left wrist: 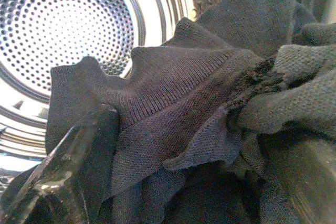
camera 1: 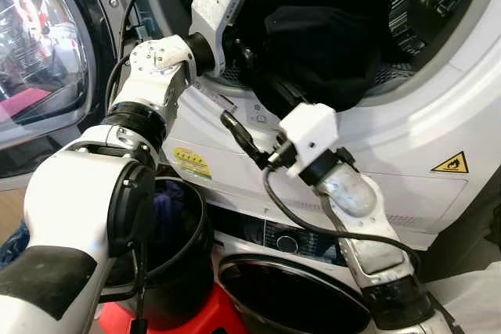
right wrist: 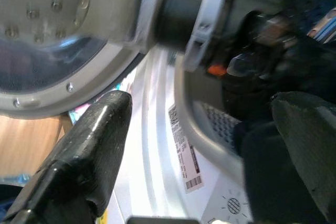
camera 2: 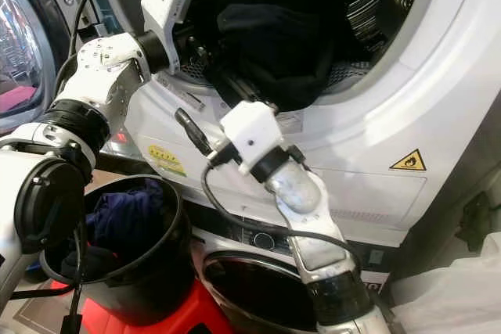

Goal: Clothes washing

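Where the drum [left wrist: 63, 30] gapes — both pincers meet black clothing [camera 1: 329, 44].

Both head views look forward and down at the dryer's open drum [camera 1: 344, 5] from close by, sharing its rim and the bucket [camera 2: 149, 271] below. The left wrist camera peers straight into that drum; the right wrist camera sits just outside its rim.
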Controlling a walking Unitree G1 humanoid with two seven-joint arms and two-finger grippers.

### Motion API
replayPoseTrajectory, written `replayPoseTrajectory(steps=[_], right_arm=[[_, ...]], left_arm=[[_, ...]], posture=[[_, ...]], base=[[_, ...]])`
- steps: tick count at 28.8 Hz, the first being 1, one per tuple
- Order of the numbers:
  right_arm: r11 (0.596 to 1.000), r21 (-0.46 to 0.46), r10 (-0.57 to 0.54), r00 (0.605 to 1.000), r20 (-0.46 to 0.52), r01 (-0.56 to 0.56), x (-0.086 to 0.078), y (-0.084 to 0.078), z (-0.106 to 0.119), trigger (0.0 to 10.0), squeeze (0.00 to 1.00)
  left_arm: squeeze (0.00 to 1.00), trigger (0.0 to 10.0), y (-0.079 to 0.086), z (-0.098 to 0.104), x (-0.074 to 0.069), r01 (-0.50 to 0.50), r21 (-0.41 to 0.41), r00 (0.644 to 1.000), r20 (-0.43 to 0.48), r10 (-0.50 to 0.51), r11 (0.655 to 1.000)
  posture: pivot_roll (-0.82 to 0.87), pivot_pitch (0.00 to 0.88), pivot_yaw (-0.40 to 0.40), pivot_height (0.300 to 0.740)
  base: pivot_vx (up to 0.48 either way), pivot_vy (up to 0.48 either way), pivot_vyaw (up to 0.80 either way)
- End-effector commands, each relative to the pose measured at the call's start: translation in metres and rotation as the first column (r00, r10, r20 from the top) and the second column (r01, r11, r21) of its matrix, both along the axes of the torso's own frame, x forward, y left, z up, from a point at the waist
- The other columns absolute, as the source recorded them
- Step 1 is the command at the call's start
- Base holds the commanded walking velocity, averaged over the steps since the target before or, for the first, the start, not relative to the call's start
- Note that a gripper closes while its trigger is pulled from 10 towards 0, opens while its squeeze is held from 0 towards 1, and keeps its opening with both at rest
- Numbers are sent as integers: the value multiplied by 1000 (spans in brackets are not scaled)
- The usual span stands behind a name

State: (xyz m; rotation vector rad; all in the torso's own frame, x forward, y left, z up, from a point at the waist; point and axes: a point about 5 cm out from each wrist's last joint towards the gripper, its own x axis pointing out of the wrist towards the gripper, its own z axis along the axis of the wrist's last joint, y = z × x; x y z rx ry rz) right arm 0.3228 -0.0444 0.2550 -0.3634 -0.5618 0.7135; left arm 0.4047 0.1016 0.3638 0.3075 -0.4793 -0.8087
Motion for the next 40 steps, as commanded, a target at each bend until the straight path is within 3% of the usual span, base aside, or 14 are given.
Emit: replayPoseTrajectory(steps=[1,10,15,21,25,33,37,38,39,40], right_arm=[[999,-50,-17,999,28,18,6,12,6,10000,0],[985,-58,-157,985,74,161,29,11,23,10000,0],[974,-10,-223,968,114,226,38,7,40,10000,0],[947,59,-322,935,150,316,45,-11,56,10000,0],[925,66,-379,911,162,373,50,-26,58,10000,0],[907,80,-421,893,158,414,55,-37,58,10000,0],[897,91,-442,883,158,433,58,-41,61,10000,0],[897,93,-442,883,159,432,58,-41,62,10000,0],[897,95,-442,883,161,432,59,-41,63,10000,0],[897,102,-441,883,163,430,59,-40,65,10000,0]], left_arm=[[1000,10000,-1,21,-5,26,-18,997,74,-25,1000],[1000,10000,-6,37,-13,92,-43,985,148,-85,995],[1000,10000,-8,54,-21,144,-61,967,219,-128,988],[1000,10000,3,56,-19,88,-116,971,233,-59,989],[1000,10000,16,63,-18,36,-218,971,239,17,975],[1000,10000,27,57,-14,-33,-250,972,217,89,968],[1000,10000,21,46,-13,42,-214,984,175,-4,976],[702,10000,19,39,-12,68,-178,986,159,-40,982],[494,10000,16,34,-12,87,-146,987,150,-65,985],[0,10000,13,25,-12,118,-116,986,130,-103,986]], posture=[[-123,0,131,740],[-116,0,126,740],[-103,0,119,740],[-104,0,118,740],[-103,0,119,740],[-99,0,119,740],[-93,0,119,740],[-91,0,118,740],[-91,0,118,740],[-87,0,117,740]], base=[[0,0,0],[0,0,0],[0,0,0],[0,0,0],[0,0,0],[0,0,0],[0,0,0],[0,0,0],[0,0,0],[0,0,0]])
